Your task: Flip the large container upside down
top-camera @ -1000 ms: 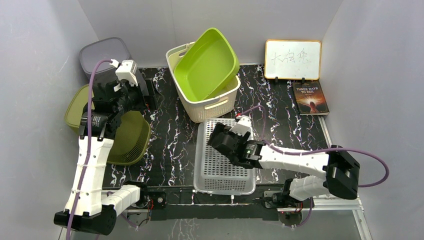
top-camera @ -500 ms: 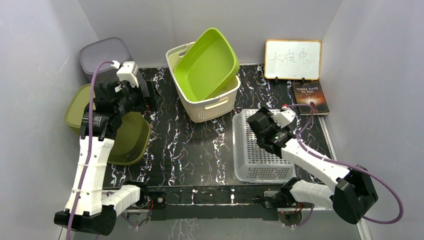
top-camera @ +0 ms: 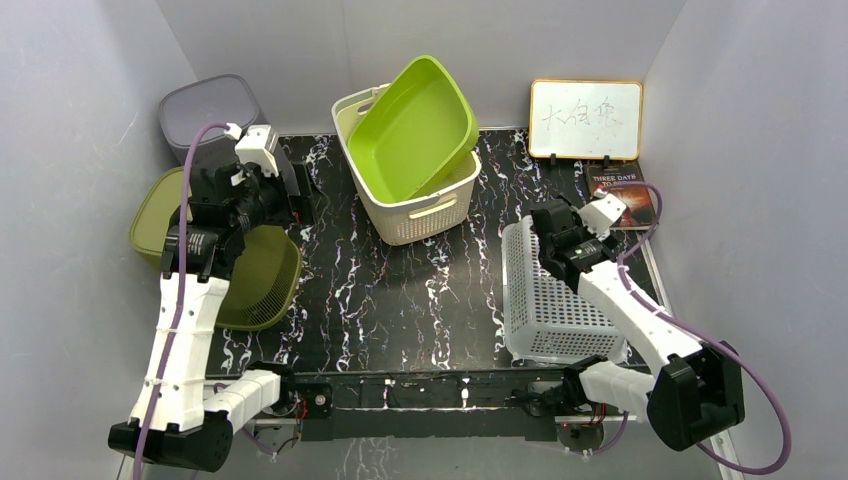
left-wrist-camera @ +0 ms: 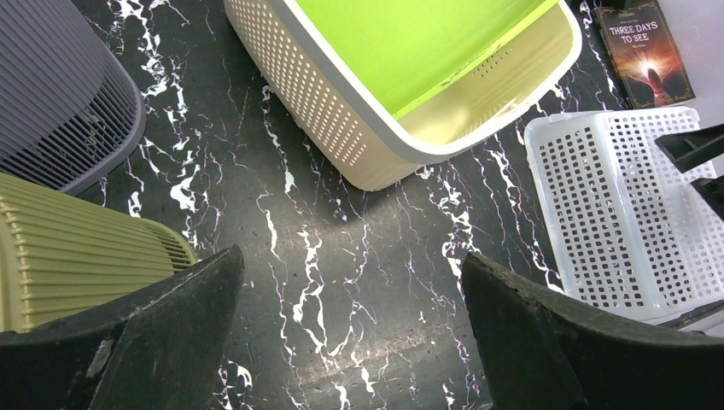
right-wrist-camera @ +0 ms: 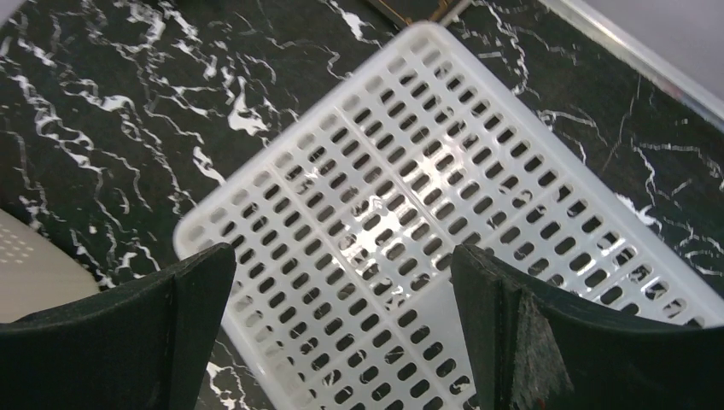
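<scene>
My right jaws stand wide apart and grip nothing. The white perforated basket point(right-wrist-camera: 410, 213) lies directly below them, its slotted face filling the gap between my two fingers point(right-wrist-camera: 111, 333), though I cannot tell whether they touch it. It rests on the right side of the tabletop point(top-camera: 400, 290), near the book point(top-camera: 625, 183). My left jaws are also spread and empty, above the tabletop between the olive basket point(left-wrist-camera: 68, 256) and the cream basket point(left-wrist-camera: 324, 111).

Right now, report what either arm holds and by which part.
Nothing is held. The right fingers spread open over the white basket; the left fingers are open above the table.
</scene>
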Robot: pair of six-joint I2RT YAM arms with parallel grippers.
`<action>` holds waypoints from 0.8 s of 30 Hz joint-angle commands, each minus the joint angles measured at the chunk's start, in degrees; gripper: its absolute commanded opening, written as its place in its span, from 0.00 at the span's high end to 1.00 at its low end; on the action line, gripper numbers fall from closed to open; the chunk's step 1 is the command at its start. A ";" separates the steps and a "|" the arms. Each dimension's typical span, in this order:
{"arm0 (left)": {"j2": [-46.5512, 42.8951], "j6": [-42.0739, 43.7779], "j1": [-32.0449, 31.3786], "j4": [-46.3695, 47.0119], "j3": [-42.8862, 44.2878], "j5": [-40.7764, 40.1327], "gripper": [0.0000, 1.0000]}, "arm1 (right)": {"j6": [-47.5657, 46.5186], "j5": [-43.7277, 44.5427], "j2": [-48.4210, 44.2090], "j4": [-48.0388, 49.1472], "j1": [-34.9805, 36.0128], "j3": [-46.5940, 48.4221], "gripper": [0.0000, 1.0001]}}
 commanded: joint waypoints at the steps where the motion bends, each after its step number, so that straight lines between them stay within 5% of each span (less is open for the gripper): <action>1: -0.93 -0.03 -0.13 0.70 -0.75 1.44 0.02 | -10.20 -1.69 -1.90 1.92 0.03 6.29 0.02; 8: -0.87 -0.83 -0.14 1.05 -1.17 1.56 0.02 | -17.56 -17.67 -1.25 5.68 2.85 8.64 0.02; 15: -0.86 -1.32 -0.17 1.15 -1.96 0.88 0.02 | -17.01 -15.91 5.19 7.73 19.78 10.50 0.02; 24: -1.63 -1.05 -0.14 0.40 -2.78 -0.01 0.02 | -13.71 -14.56 11.25 8.29 22.13 8.15 0.02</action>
